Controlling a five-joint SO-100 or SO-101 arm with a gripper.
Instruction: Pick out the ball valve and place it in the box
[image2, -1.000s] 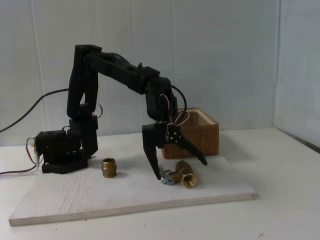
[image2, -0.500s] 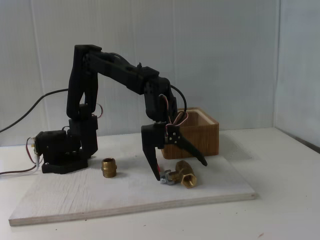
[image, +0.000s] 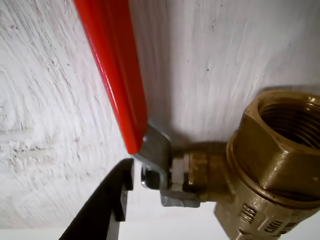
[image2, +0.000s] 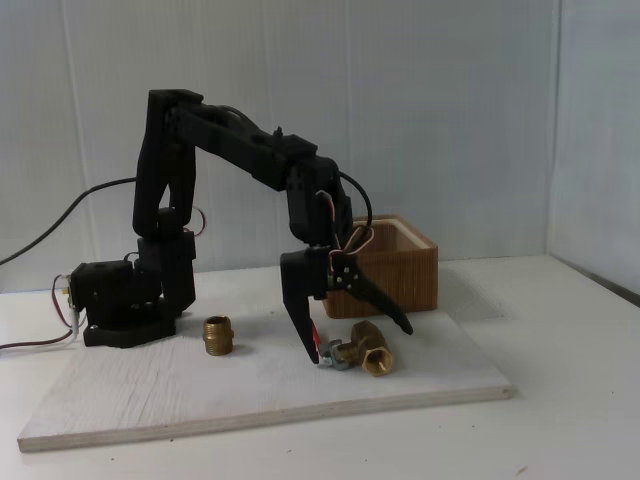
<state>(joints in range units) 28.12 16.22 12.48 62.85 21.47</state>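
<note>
While the claw (image2: 360, 342) hangs spread wide over the ball valve (image2: 362, 350), I judge that I am in the closing-in step of the pick, with nothing gripped yet. The valve lies on the white board (image2: 150, 395), near its right front corner in the fixed view, just in front of the box (image2: 400, 270), which stands at the board's back edge. The brass nipple (image2: 218, 336) sits well apart to the left, near the arm's base, so I do not risk taking the wrong piece. In the wrist view one black finger (image: 107, 205) is just beside the silver stem (image: 165, 170), where the red handle (image: 112, 65) joins it; I cannot tell if it touches. The hexagonal brass body (image: 272, 165) is on the other side. To do this step well, I think I should lower a little more and centre the stem and body between the fingers, not the thin handle, which could turn or slip. I would close slowly, then lift straight up before carrying it back to the box.
</note>
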